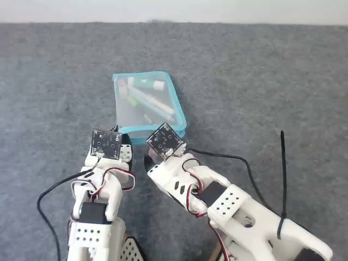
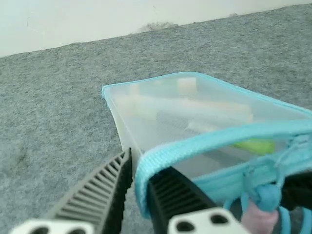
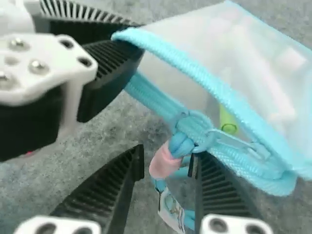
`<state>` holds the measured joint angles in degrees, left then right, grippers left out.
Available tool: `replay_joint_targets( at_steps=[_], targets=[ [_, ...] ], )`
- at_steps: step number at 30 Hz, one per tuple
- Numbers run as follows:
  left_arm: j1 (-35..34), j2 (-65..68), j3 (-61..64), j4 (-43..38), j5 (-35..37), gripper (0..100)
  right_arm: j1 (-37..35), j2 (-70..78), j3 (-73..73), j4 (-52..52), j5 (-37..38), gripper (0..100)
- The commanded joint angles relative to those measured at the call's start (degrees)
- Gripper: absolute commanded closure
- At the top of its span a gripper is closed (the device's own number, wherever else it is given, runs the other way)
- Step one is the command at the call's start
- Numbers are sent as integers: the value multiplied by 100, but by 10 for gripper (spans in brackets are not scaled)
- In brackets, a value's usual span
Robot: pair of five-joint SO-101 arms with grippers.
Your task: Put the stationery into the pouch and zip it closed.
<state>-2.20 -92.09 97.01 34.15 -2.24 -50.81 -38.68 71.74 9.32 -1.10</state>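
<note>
The translucent pouch (image 1: 145,103) with a teal zip edge lies on the grey carpet, and several pens and markers (image 1: 144,98) are inside it. My left gripper (image 2: 139,168) is shut on the pouch's teal edge (image 2: 146,163) at its near corner. My right gripper (image 3: 168,158) is open. The zipper pull (image 3: 163,163), a pink tab on a teal cord, hangs between its fingers with a sliver of gap on one side. The pouch mouth is zipped shut. Both wrists sit at the pouch's near edge: left arm (image 1: 107,144), right arm (image 1: 166,141).
Grey carpet (image 1: 261,81) covers the table on all sides of the pouch. A black cable (image 1: 283,174) stands and loops near the right arm's base. A pale wall (image 2: 73,19) runs along the far edge.
</note>
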Motion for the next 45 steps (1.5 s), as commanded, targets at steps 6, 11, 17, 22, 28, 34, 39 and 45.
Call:
replay_joint_targets(
  at_steps=[6, 11, 17, 22, 28, 34, 39, 45],
  targets=[
    [44, -97, -189, -193, -79, 988, 163, 971, -123, -1103, -88, 842],
    [44, -97, -180, -193, -79, 988, 637, 1077, -123, -848, -70, 889],
    [44, -97, -171, -202, -97, 988, 1314, 637, -141, 22, -53, 980],
    [44, -97, -171, -202, -97, 988, 1358, -558, -879, 2422, 9, 991],
    [44, -97, -189, -202, -88, 988, 927, -2255, -1503, 4347, 1037, 991],
    [44, -97, -189, -202, -88, 988, -1235, -2765, -1160, 4708, 1512, 988],
    [44, -97, -180, -202, -97, 988, -1780, -2765, -1073, 4778, 1697, 843],
    [53, -97, -198, -211, -79, 988, -1534, -2782, -1099, 4884, 1732, 573]
  ],
)
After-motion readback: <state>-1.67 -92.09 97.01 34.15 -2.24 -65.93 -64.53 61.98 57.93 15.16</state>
